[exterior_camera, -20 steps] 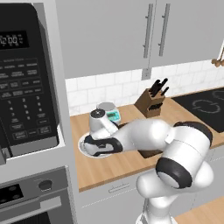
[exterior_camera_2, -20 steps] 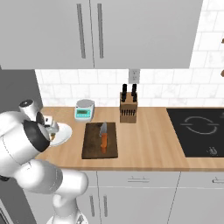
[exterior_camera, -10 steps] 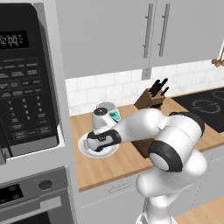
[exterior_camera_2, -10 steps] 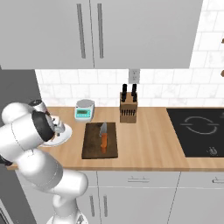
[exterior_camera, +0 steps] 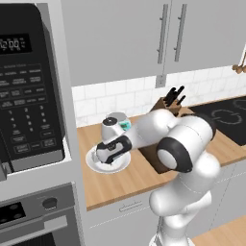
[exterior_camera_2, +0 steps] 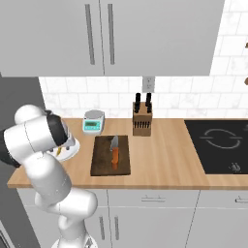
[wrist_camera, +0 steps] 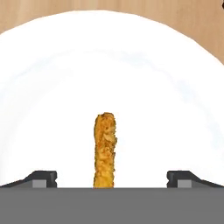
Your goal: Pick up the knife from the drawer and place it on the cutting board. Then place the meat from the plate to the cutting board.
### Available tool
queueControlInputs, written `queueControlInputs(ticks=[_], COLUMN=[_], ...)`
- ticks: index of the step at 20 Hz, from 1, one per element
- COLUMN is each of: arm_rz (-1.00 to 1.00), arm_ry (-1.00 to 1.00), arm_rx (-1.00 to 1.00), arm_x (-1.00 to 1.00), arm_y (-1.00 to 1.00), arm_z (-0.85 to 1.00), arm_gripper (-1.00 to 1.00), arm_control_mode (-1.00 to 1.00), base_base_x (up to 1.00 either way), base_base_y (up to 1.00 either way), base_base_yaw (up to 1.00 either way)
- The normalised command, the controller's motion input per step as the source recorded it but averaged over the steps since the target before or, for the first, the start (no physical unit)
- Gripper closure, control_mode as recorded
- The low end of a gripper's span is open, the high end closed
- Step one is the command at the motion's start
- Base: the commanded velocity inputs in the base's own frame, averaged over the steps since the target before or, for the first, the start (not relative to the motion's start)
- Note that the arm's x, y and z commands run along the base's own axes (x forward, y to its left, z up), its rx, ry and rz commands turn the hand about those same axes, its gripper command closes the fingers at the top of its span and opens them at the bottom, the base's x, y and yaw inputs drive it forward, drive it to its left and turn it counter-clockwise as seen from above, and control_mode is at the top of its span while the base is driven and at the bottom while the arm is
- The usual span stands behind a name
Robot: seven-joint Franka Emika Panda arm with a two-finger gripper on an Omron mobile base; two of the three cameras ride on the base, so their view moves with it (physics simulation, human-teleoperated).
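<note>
The white plate lies right under my hand, with the orange-yellow strip of meat on it. My gripper is open, one fingertip on each side of the strip and well apart from it. From the left base, the gripper hovers low over the plate at the counter's left end. The dark cutting board lies to the plate's right, and the orange-handled knife rests on it. The plate is half hidden by my arm. The drawer fronts below the counter are shut.
A small kitchen scale stands behind the plate and a wooden knife block behind the board. A black cooktop takes up the counter's right part. The microwave and oven column walls off the left side.
My hand has shifted and turned a little, still low over the plate, and the elbow has swung across in front of the board. The jaws stay wide apart; knife and meat have not moved.
</note>
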Motion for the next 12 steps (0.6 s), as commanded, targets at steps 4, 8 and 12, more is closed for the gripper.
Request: queueControlInputs(ticks=[4,8,12], arm_rz=[0.00,0.00,0.00], arm_ry=[0.00,0.05,0.03], arm_rx=[-0.01,-0.04,0.00], arm_x=[0.18,0.00,0.00], arm_y=[0.15,0.03,0.00], arm_z=[-0.13,-0.32,-0.27], arm_gripper=[-1.00,-1.00,-1.00], arm_control_mode=[-1.00,-1.00,-1.00], base_base_x=[0.00,0.00,0.00], base_base_y=[0.00,0.00,0.00], base_base_yaw=[0.00,0.00,0.00])
